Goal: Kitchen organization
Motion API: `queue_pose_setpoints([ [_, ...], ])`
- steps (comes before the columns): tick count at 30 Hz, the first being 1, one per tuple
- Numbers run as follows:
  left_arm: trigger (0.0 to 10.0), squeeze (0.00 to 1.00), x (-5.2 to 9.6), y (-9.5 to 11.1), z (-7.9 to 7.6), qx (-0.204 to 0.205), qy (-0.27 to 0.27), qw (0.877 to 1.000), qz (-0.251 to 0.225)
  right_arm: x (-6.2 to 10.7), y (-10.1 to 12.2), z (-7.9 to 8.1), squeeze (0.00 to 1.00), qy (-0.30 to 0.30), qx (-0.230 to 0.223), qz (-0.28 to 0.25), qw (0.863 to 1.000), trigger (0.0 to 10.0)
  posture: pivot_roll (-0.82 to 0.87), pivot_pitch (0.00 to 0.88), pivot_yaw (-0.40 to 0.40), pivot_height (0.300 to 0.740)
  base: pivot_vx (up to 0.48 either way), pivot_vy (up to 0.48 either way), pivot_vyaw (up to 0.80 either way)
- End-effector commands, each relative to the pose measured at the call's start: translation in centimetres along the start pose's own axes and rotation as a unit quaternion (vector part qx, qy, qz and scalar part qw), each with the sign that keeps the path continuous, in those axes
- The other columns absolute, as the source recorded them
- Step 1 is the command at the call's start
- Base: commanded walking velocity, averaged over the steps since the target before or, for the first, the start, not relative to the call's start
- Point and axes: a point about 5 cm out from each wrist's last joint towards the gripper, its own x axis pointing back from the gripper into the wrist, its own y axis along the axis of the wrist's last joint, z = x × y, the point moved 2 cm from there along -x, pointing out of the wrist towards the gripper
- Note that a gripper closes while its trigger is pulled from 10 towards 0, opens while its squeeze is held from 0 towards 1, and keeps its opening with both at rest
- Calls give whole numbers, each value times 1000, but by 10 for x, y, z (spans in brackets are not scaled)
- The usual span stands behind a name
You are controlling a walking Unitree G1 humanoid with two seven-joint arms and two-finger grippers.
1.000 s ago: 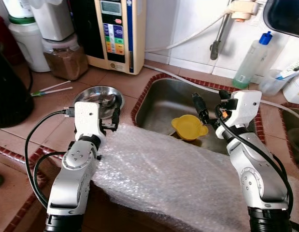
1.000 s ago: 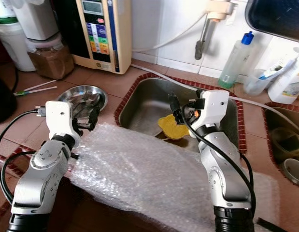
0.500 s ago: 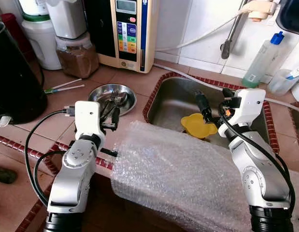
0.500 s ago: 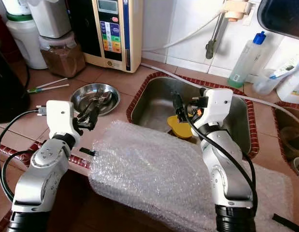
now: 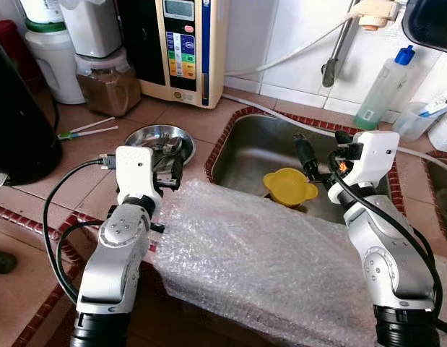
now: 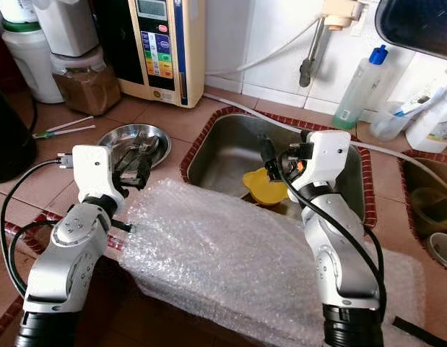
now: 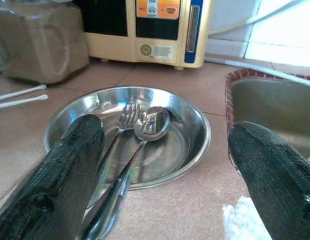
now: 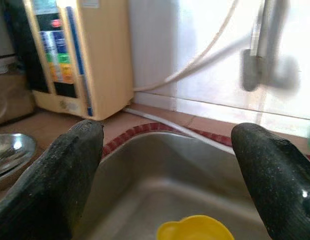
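Dish (image 7: 129,134) with fork (image 7: 122,125) and spoon (image 7: 149,127) on counter (image 5: 194,119) beside sink (image 5: 259,148) | left gripper (image 7: 165,165) fingers apart, hovering near | right gripper (image 8: 167,165) apart above sink, yellow cup (image 5: 288,186) | risk: shallow rim slipping, cutlery spilling; bubble wrap (image 5: 266,253) snagging.

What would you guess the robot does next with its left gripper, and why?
Probably lower the left gripper toward the steel bowl: its fingers are open and aimed at the fork and spoon lying inside, with nothing held.
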Motion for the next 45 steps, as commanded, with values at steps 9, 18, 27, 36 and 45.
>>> queue_pose_setpoints([
  [9,10000,0,-3,4,-8,19,-8,1000,-7,0,-2,-5,0,-13,-4,5,1000,10000,-67,76,-1,740,0,0,-622],
  [18,10000,0,-3,3,-9,23,-8,1000,1,-1,-2,-5,0,-12,-3,6,1000,10000,-66,76,0,740,0,0,0],
  [27,10000,0,-4,2,-9,26,-7,1000,5,-2,-2,-4,0,-12,-3,4,1000,10000,-66,73,2,740,0,0,0],
  [36,10000,0,-5,0,-9,26,-7,1000,9,-2,-2,-4,0,-11,-3,4,1000,10000,-66,71,4,740,0,259,0],
  [45,10000,0,-4,-1,-10,23,-8,1000,14,-2,-2,-4,0,-13,-3,5,1000,10000,-67,74,6,740,0,411,0],
])
